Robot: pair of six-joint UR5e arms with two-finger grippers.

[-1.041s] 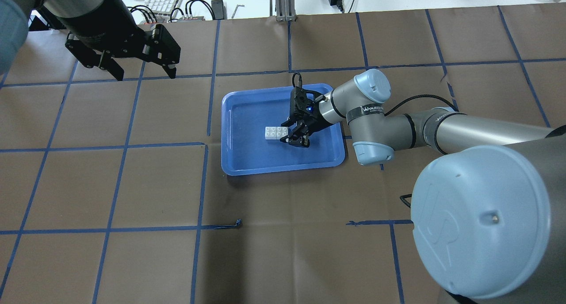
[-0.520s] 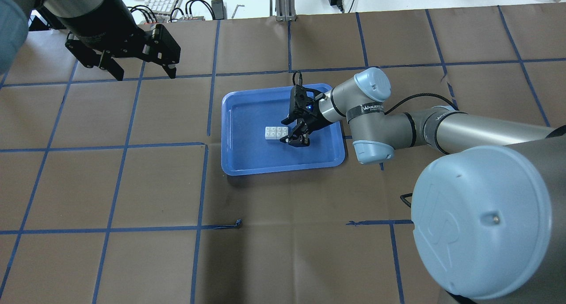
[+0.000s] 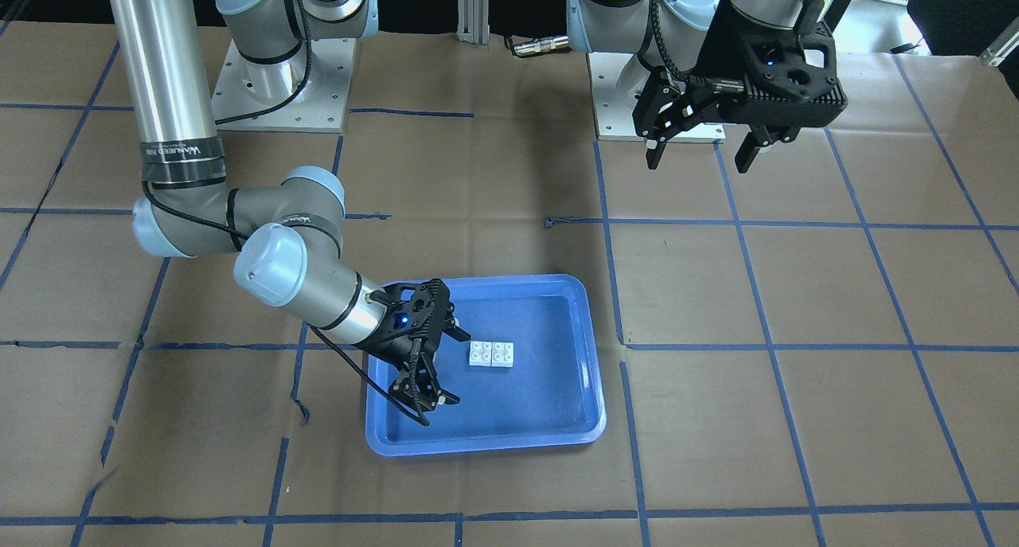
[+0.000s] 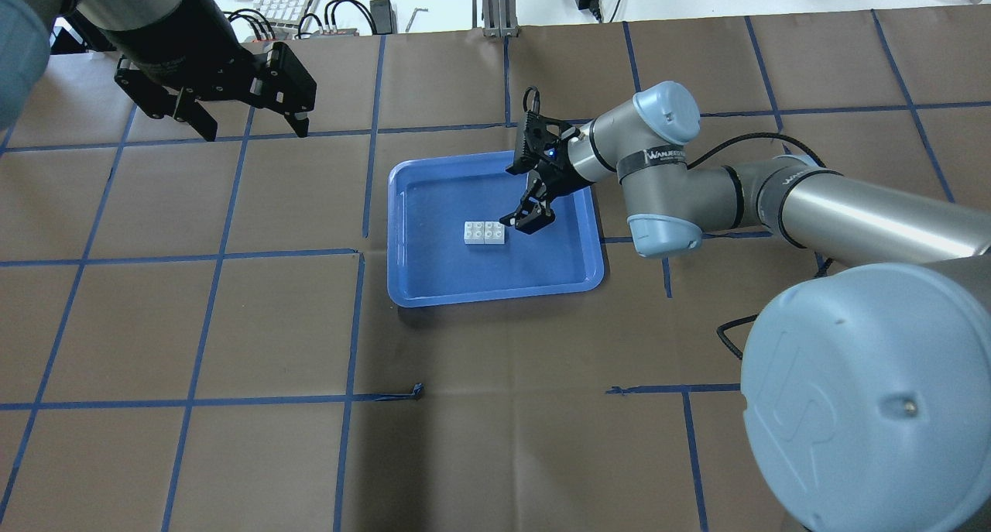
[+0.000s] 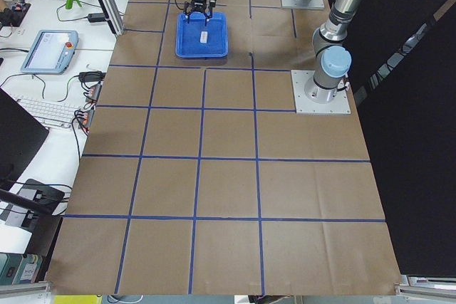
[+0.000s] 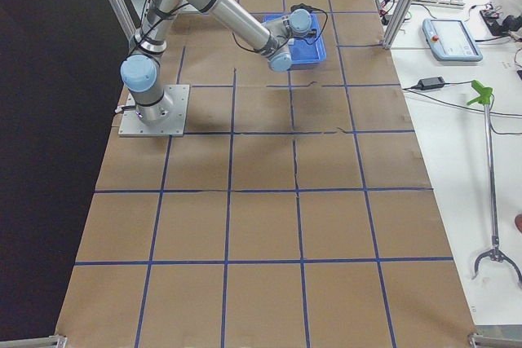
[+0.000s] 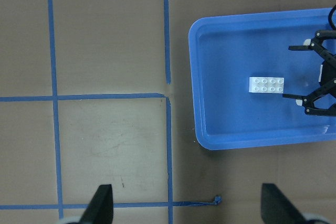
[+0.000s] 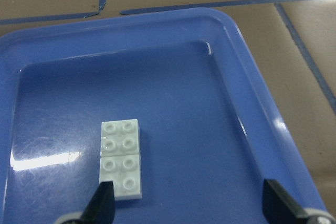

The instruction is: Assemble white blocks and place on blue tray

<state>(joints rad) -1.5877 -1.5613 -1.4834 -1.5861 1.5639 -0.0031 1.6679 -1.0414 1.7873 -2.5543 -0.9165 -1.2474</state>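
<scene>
The left gripper (image 4: 255, 128) hung with fingers spread and empty above the brown paper (image 4: 232, 323), well to the left of the blue tray (image 4: 402, 238), parked there, I judged, to leave the other arm room. The white blocks (image 4: 485, 233) lay studs-up and flush end to end on the tray's floor near its middle, as the task wants; whether they were truly locked together could not be told. The right gripper (image 4: 520, 224) hovered just to their right over the tray, fingers spread, gripping nothing and apart from the blocks, seemingly so as not to disturb them.
</scene>
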